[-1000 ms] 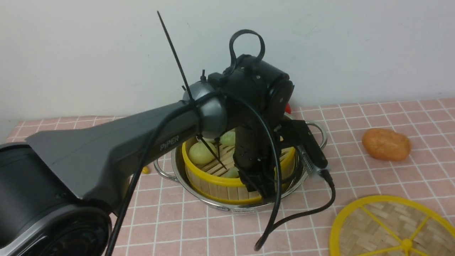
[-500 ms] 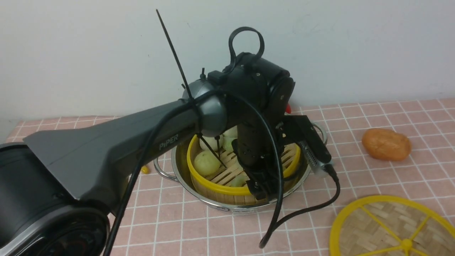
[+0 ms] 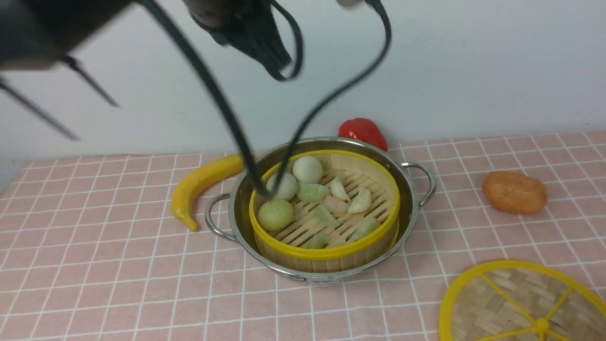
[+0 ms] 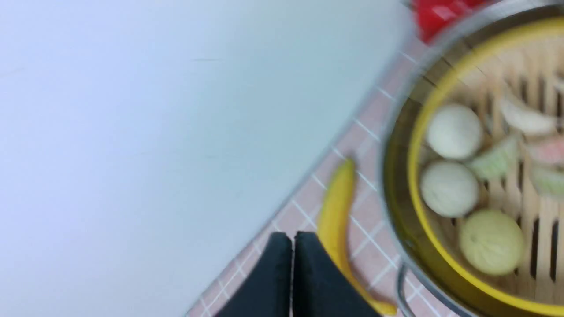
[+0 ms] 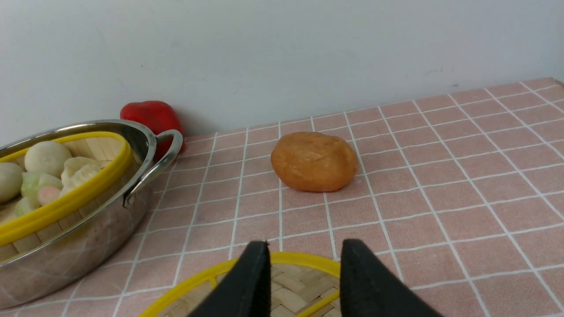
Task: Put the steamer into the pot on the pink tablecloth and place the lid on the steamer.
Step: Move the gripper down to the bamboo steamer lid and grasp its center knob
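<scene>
Three round pale buns sit in the steamer, grouped along its 9-to-11 o'clock side. Several crescent dumplings, white, pale green and pinkish, are scattered over the slatted bamboo floor from the centre toward 5 o'clock. The steamer stands inside the pot, its yellow rim rising just above the steel rim. The pot's looped wire handles stick out at 9 and 3 o'clock.

The pot rests on the pink tablecloth. Taking the pot as the dial's centre in the front view, a yellow banana lies at 9 to 10 o'clock, just beside the handle. A red pepper sits at 12 to 1 o'clock against the pale wall, and an orange-brown lump lies at 3 o'clock, well apart. The lid lies flat on the cloth at 4 to 5 o'clock, cut off by the frame edge.

Blurred at the top of the front view is the left arm, with a black cable looping down in front of the pot. The left gripper has its fingers pressed together on nothing. The right gripper is spread, empty, above the lid's rim.
</scene>
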Tool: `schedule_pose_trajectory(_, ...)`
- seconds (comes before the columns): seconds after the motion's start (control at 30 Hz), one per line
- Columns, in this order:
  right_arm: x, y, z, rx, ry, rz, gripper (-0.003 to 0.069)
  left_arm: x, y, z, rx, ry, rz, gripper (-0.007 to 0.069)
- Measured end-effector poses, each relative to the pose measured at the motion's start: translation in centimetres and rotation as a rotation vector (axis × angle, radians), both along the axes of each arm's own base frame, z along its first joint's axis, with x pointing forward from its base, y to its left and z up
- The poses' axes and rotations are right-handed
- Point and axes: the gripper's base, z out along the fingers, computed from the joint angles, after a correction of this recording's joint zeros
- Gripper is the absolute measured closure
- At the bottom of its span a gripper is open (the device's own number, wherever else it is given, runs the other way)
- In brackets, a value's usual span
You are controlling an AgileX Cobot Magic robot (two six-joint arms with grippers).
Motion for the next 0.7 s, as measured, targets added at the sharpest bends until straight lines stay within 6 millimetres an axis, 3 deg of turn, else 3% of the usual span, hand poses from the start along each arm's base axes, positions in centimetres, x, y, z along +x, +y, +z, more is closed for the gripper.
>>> schedule_pose_trajectory(0.03, 0.0, 0.0, 0.0, 0.000, 0.000, 0.000, 0.0416, -1.4, 1.3, 1.9, -0.069, -0.046, 0.030, 0.0648)
schedule_pose_trajectory(0.13, 0.0, 0.0, 0.0, 0.000, 0.000, 0.000, 0.0416, -4.2, 3.6, 5.0, -0.200, -0.125, 0.078, 0.0647)
schedule_pose_trajectory(0.33, 0.0, 0.0, 0.0, 0.001, 0.000, 0.000, 0.0416, -8.1, 6.6, 8.3, -0.301, -0.217, 0.088, 0.0643)
schedule_pose_trajectory(0.6, 0.0, 0.0, 0.0, 0.001, 0.000, 0.000, 0.0416, -9.4, 7.9, 8.7, -0.340, -0.224, 0.099, 0.0624)
schedule_pose_trajectory(0.7, 0.0, 0.0, 0.0, 0.001, 0.000, 0.000, 0.0416, -9.7, 9.2, 6.6, -0.421, -0.177, 0.104, 0.0623)
